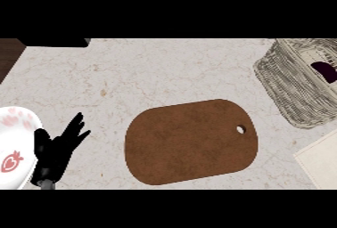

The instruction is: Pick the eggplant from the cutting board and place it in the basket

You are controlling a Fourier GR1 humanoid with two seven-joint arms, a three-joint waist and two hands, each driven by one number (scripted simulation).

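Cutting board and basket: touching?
Apart. The head view shows a plain strip of bare counter between the cutting board and the basket at the upper right.

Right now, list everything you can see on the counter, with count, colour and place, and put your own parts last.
cutting board: one, brown, with a small hole near its right edge, at the middle of the counter, nothing on it.
basket: one, pale grey wicker, at the upper right, cut by the view's edge.
eggplant: one, dark purple, inside the basket, only partly in view.
plate: one, white with pink and red prints, at the left edge.
pale panel: one, cream, at the lower right corner; what it is I cannot tell.
counter: one, light marbled stone.
left hand: one, black, fingers straight, resting beside the plate.
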